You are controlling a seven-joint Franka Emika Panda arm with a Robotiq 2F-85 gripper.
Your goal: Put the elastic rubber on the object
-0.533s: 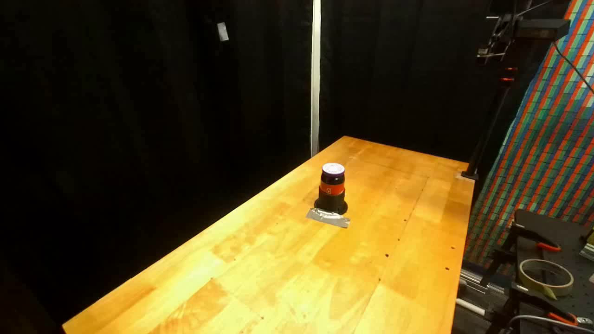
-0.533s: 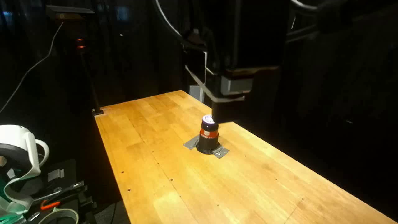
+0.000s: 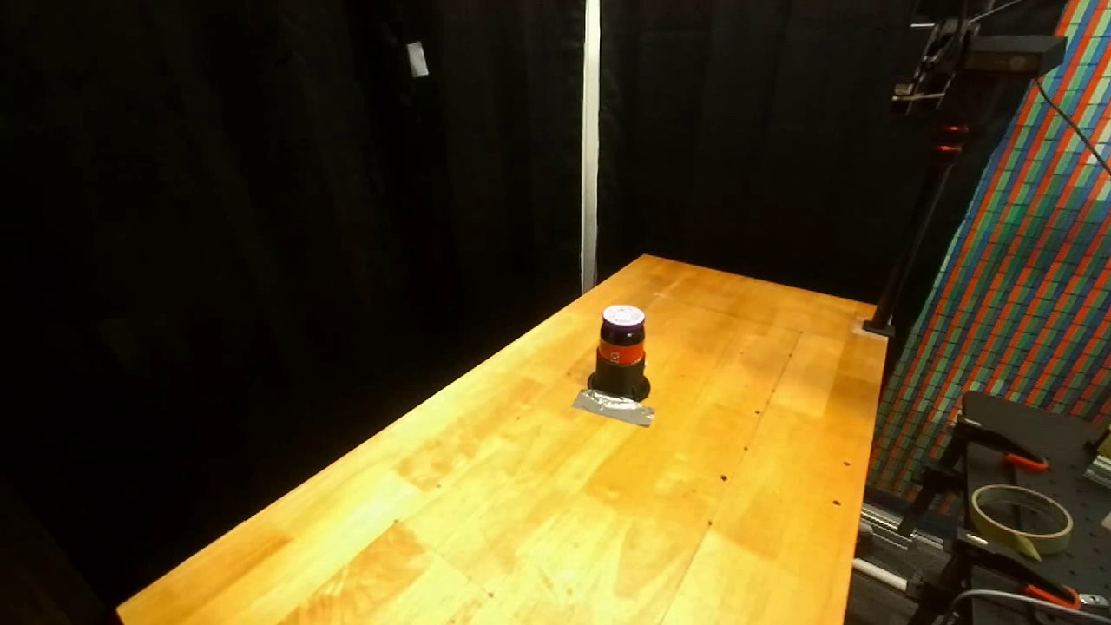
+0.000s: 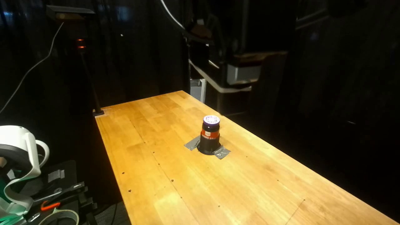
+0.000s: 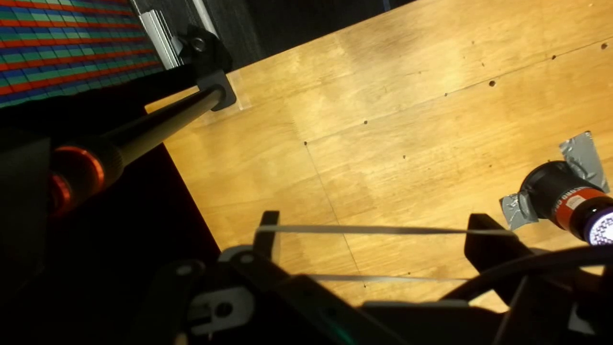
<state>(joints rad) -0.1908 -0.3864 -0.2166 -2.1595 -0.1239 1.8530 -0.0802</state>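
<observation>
The object [image 3: 621,351] is a short dark cylinder with an orange-red band and a white, purple-rimmed top. It stands upright in a black round base fixed with grey tape, and shows in an exterior view [image 4: 210,134] and at the right edge of the wrist view [image 5: 572,206]. My gripper [image 5: 373,218] is open, fingers wide apart. The pale elastic rubber [image 5: 364,230] is stretched round both fingers in two strands. In an exterior view the rubber [image 4: 223,90] and the dark gripper [image 4: 218,97] are above and to the right of the object, apart from it.
The wooden table [image 3: 521,521] bears the base, held by grey tape [image 4: 222,153]. A dark pole [image 5: 167,120] with orange rings stands clamped at a table corner. A side bench holds a tape roll [image 3: 1022,519] and a white headset-like item [image 4: 18,143].
My gripper, with the rubber round its fingers, has risen in an exterior view. It no longer overlaps the object's top there. The object has not moved.
</observation>
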